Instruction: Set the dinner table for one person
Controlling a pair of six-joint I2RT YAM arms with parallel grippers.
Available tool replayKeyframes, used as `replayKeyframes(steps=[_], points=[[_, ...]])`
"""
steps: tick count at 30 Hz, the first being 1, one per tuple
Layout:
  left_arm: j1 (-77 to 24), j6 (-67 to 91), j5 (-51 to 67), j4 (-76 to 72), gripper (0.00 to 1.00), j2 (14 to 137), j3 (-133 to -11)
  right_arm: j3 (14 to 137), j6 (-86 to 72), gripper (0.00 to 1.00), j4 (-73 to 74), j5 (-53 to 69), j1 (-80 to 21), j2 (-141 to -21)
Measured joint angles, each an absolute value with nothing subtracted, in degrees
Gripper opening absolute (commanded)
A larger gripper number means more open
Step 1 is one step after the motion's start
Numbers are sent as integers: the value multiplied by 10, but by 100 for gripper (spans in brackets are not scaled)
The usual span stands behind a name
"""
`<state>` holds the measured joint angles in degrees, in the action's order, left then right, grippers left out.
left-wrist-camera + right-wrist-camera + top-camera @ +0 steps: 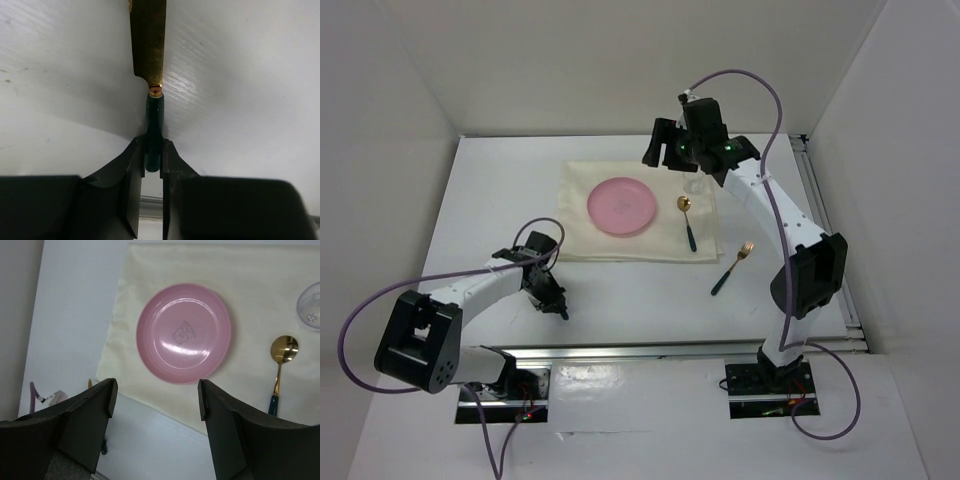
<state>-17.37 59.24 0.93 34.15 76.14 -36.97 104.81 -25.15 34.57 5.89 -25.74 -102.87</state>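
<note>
The white dinner table (490, 200) carries a cream cloth (580, 240) with a pink plate (622, 206) on it. A gold spoon with a green handle (687, 220) lies on the cloth right of the plate. A matching fork (733, 268) lies on the bare table beyond the cloth's right corner. My left gripper (553, 298) is low over the table near its front. In the left wrist view it (153, 146) is shut on the green handle of a gold knife (148, 40). My right gripper (662, 148) hangs open and empty above the cloth's far edge, with the plate (183, 333) below it (155, 397).
A clear glass (311, 305) stands on the cloth behind the spoon (282, 357), close under the right wrist. Metal rails run along the table's front (650, 350) and right edges. White walls close in the left, back and right.
</note>
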Motion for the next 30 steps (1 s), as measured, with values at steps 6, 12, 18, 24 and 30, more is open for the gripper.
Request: replayKeyframes(steps=[6, 12, 18, 24, 30], points=[[-225, 585, -54, 396, 0, 716, -399, 993, -243, 77, 344, 39, -237, -986], [-351, 538, -52, 421, 0, 780, -613, 832, -248, 77, 336, 4, -141, -888], [-415, 492, -15, 399, 0, 1001, -873, 652, -281, 77, 350, -25, -22, -782], [-432, 462, 23, 411, 0, 1236, -1136, 539, -337, 79, 370, -17, -9, -706], [-429, 450, 40, 432, 0, 1378, -1268, 478, -358, 77, 370, 7, -8, -695]])
